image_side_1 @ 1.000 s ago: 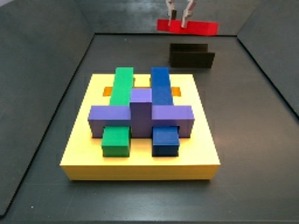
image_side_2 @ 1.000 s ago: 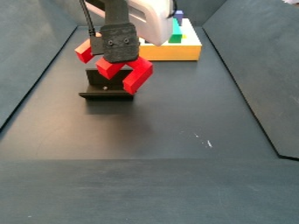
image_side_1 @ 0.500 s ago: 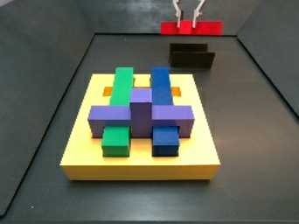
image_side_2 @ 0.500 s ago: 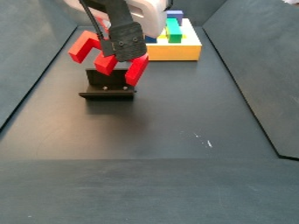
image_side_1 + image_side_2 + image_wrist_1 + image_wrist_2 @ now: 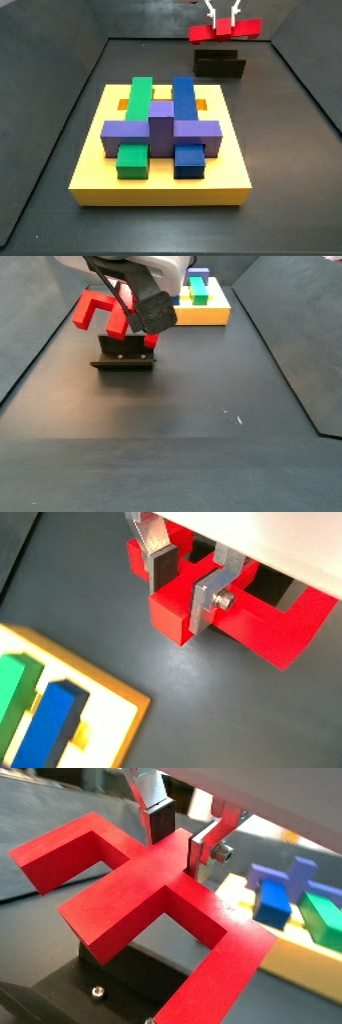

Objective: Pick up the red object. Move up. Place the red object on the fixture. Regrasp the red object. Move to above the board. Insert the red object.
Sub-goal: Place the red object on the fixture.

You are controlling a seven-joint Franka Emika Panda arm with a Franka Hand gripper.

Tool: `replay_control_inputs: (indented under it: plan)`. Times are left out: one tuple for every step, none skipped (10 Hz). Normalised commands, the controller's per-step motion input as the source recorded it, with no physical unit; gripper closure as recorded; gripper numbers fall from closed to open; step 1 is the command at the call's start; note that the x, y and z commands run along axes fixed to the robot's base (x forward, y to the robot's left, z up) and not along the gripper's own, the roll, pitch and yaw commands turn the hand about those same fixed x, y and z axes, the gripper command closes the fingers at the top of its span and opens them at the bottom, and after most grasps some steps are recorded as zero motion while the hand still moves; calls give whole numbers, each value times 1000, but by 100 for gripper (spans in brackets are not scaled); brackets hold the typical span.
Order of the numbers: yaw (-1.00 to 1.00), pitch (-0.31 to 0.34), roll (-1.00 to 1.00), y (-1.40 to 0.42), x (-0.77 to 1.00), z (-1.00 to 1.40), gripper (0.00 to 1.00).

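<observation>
Side view: end effector (image 5: 144, 318), clamped on the bright red blocky piece (image 5: 100, 308), has tilted it above the black stepped fixture (image 5: 124, 354), nearing placement.

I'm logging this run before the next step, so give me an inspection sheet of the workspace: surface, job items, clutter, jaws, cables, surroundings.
Surface: dark floor, a few pale specks, otherwise bare.
Red object: held in the air, tilted, above the fixture; not resting on it.
Fixture: standing on the floor, apart from the board.
Board: yellow, carrying green, blue and purple blocks.
Clutter: nothing seen.
Gripper: above the fixture, jaws shut on the red object's stem, as both wrist views show.
Cables: a dark line runs along the arm in a side view; cannot tell more.
Surroundings: dark walls around the floor.
</observation>
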Motion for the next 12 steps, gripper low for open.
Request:
replay_control_inputs:
  plan:
    - [417, 197, -654, 154, 151, 23, 100]
    - [380, 229, -566, 266, 120, 6, 100]
    - [306, 206, -609, 369, 69, 0, 100]
    - [286, 206, -509, 351, 14, -77, 100]
    - [103, 257, -420, 103, 140, -197, 100]
    - [0, 209, -343, -74, 294, -226, 100]
    - [0, 160, -346, -160, 334, -257, 100]
    - [0, 83, -386, -109, 154, -286, 100]
    - [0, 71, -363, 0, 86, -229, 100]
    - [-106, 86, -237, 6, 131, -203, 100]
    - [-106, 14, -317, 94, 106, -171, 100]
    - [-60, 34, -251, 89, 186, -180, 100]
